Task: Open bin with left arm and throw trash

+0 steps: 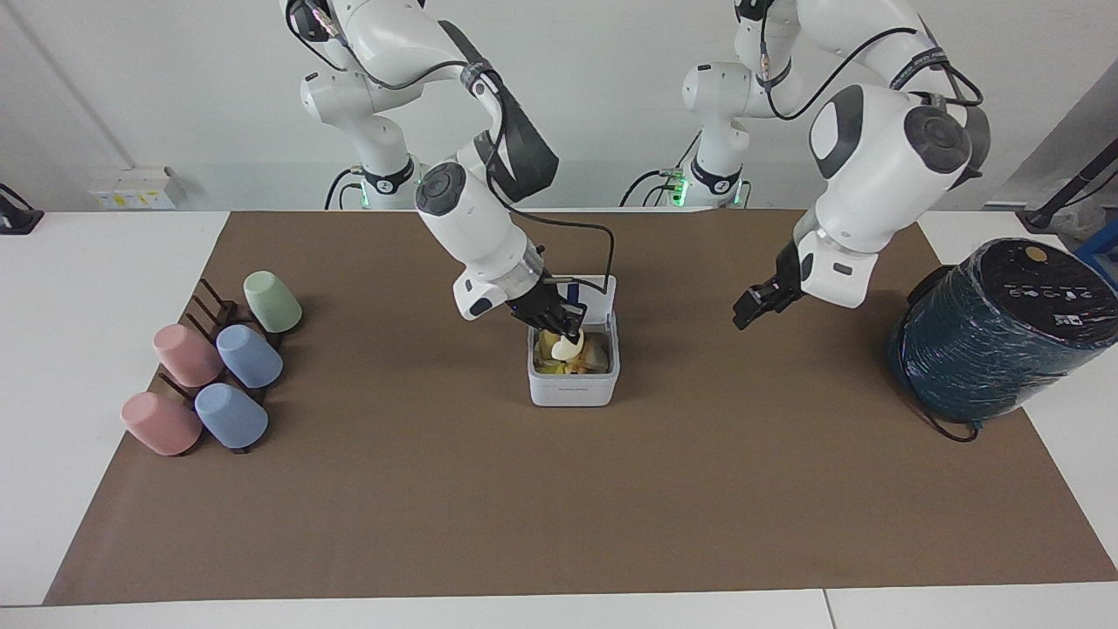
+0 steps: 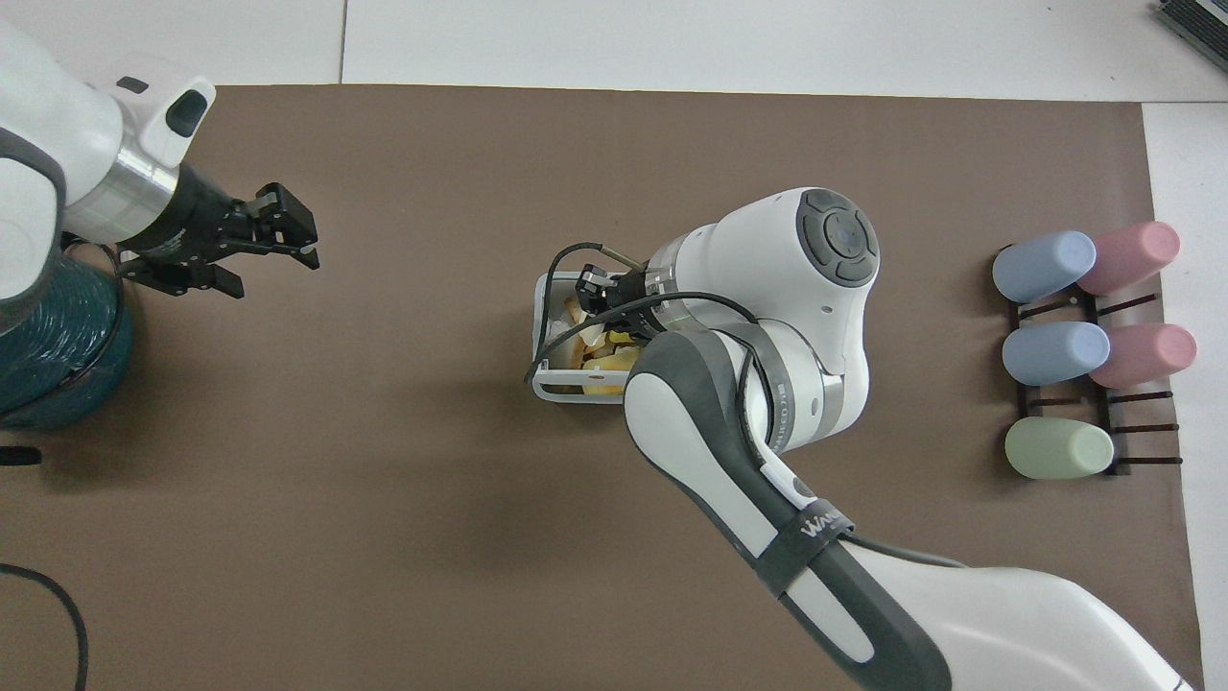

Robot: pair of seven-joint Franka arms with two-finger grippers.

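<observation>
**Right hand holds a scrap directly over the open bin**

Right hand (image 1: 569, 336) is clamped on a pale cream scrap (image 1: 569, 348), which hangs from its fingertips straight above the mouth of the bin (image 1: 573, 390). That is the relation the coming move turns on: the bin lies directly below the held trash, so nothing sideways looks needed, only a release, and the scrap should drop in among the yellow and orange pieces already lying inside. The arm comes in slantwise from the right arm's end of the bench, its wrist over the bin's rim on that side. In the overhead view the wrist covers much of the box, so how low the scrap hangs is best read from the facing view, where it sits about level with the rim.

The bin stands on the brown mat (image 1: 437, 489) around mid-bench, its lid (image 1: 598, 288) tipped back toward the robots' edge.

Left hand (image 1: 758, 306) is raised, fingers spread wide and empty, over bare mat between the bin and the dark-teal cylinder (image 1: 996, 336) at the left arm's end. The right hand is plainly the nearer one.
</observation>
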